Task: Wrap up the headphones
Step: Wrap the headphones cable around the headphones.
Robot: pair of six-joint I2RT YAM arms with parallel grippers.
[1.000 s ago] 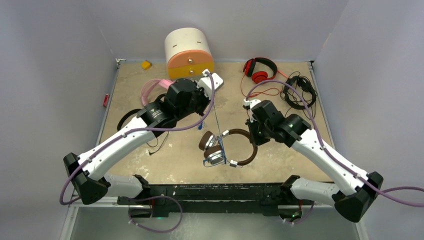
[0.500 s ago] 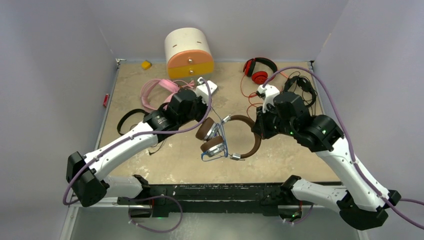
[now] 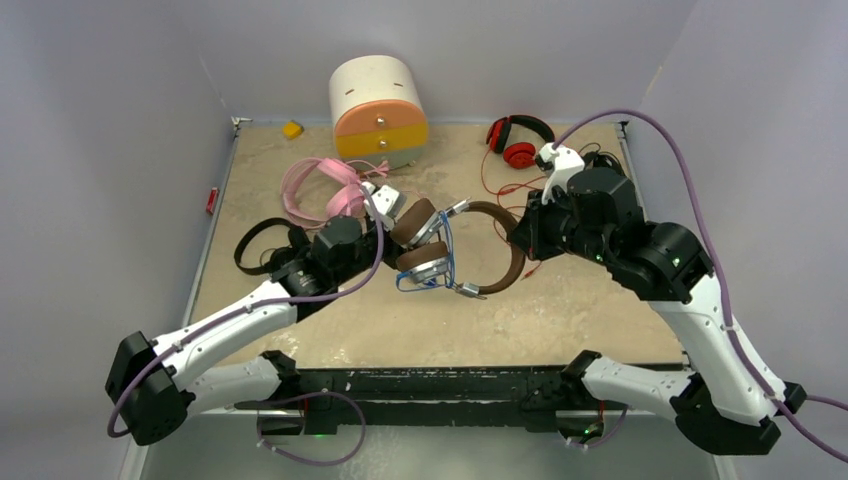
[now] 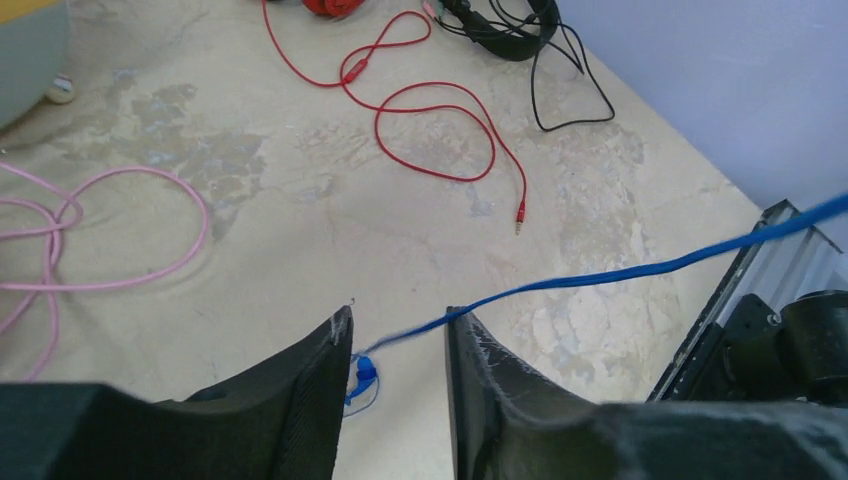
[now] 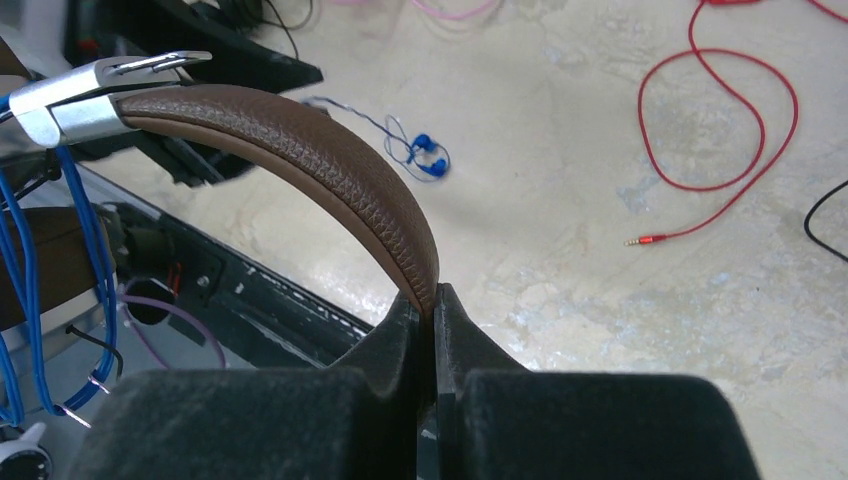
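Beige table (image 3: pixel 580 320), pink headphones (image 3: pixel 340 197), red headphones (image 3: pixel 518 153), black headphones (image 3: pixel 246 245) at left, drawer box (image 3: pixel 378 105), yellow block (image 3: pixel 292 129) at back

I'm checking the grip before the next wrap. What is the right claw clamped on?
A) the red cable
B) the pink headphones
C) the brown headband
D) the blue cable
C: in the right wrist view, the right claw is closed tight on the edge of the brown headband, with nothing else between its fingers.

The left arm (image 3: pixel 230 325) and right arm (image 3: pixel 715 330) are wearing white shells over black joints, trailing purple cables (image 3: pixel 690 190), carrying matte black fingers (image 4: pixel 300 400).
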